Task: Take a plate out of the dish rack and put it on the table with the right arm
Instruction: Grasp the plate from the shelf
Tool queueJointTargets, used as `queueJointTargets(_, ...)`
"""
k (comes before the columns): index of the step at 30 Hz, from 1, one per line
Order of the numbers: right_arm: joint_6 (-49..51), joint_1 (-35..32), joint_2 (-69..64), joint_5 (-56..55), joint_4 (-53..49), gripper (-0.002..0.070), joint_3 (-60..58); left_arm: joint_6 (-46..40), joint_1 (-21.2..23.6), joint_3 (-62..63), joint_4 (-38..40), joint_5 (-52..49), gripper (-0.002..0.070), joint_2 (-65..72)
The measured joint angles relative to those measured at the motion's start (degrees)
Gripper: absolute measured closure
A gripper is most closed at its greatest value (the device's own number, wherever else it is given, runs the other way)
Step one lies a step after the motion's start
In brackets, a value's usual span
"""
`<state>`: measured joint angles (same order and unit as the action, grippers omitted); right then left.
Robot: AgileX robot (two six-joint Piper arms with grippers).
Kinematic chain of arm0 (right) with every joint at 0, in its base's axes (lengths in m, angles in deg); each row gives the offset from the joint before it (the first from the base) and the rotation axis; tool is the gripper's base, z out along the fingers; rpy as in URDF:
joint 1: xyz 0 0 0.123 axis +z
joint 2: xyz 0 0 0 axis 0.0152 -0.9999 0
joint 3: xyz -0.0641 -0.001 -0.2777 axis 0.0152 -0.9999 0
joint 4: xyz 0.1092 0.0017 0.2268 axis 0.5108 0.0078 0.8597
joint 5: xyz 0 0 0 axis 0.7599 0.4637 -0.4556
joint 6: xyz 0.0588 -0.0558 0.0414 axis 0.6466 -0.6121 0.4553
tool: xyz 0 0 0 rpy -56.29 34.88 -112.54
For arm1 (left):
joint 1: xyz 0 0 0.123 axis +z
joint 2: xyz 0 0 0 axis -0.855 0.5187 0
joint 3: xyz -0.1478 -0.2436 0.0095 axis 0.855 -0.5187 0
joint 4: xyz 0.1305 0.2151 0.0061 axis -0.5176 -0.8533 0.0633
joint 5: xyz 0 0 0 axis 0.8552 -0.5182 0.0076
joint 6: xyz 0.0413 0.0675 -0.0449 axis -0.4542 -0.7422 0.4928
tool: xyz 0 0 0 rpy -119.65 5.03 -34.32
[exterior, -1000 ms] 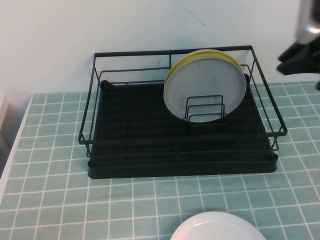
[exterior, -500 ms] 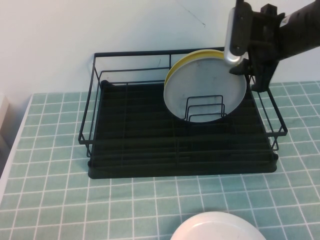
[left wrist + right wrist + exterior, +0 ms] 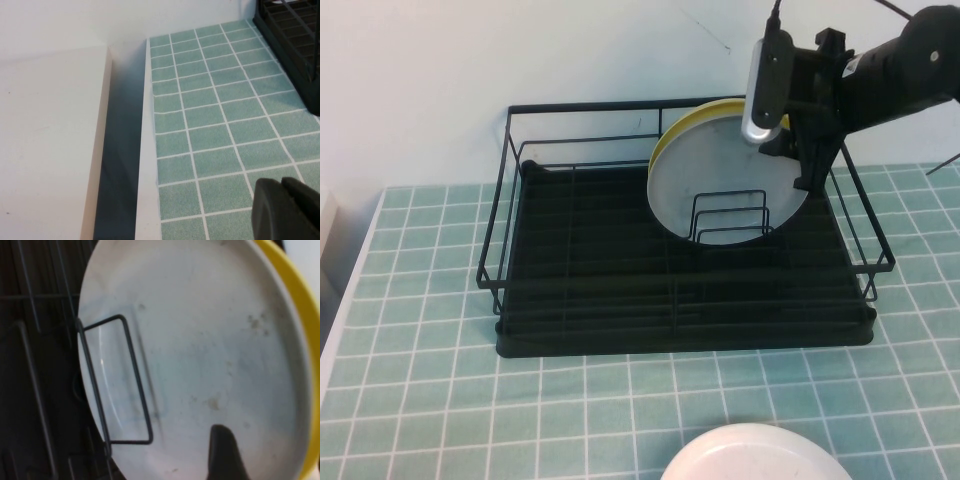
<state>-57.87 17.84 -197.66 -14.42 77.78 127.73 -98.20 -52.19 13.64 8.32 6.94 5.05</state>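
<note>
The pale grey-white plate [image 3: 725, 175] stands upright in the dividers of the black wire dish rack [image 3: 580, 300], with a yellow plate [image 3: 705, 113] right behind it. My right gripper [image 3: 812, 172] hangs at the plate's upper right rim. In the right wrist view the plate [image 3: 200, 355] fills the frame. One finger [image 3: 224, 452] is in front of its face, and the yellow rim [image 3: 305, 340] lies beyond. The right gripper [image 3: 270, 447] is open and holds nothing. My left gripper [image 3: 281, 190] is shut and empty, well above the teal tiled table [image 3: 210, 110], left of the rack.
A brighter white plate [image 3: 755, 455] lies on the table [image 3: 420, 400] at the front edge. The rack's corner [image 3: 295, 35] shows in the left wrist view. A white ledge [image 3: 45, 140] and a gap border the table's left edge. A white wall stands behind the rack.
My right arm has come in from the right edge of the view and moved left and down to the plate's upper right rim. The plates and rack have not moved.
</note>
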Motion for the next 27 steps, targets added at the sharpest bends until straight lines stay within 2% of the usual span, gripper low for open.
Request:
queueJointTargets(16,0.0,1.1,-3.2,-4.6,0.0,0.0309,0.5,0.0,0.0,0.0,0.0,0.0,0.0678,0.0)
queueJointTargets(19,0.0,1.1,-3.2,-5.5,0.0,0.0383,0.5,0.0,0.0,0.0,0.0,0.0,0.0678,0.0)
queueJointTargets(24,1.4,1.1,-3.4,-5.1,0.3,0.0594,1.8,0.0,0.0,0.0,0.0,0.0,0.0678,0.0)
queueJointTargets(27,3.6,1.1,-3.4,-4.1,0.5,0.0603,3.2,0.0,0.0,0.0,0.0,0.0,0.0678,0.0)
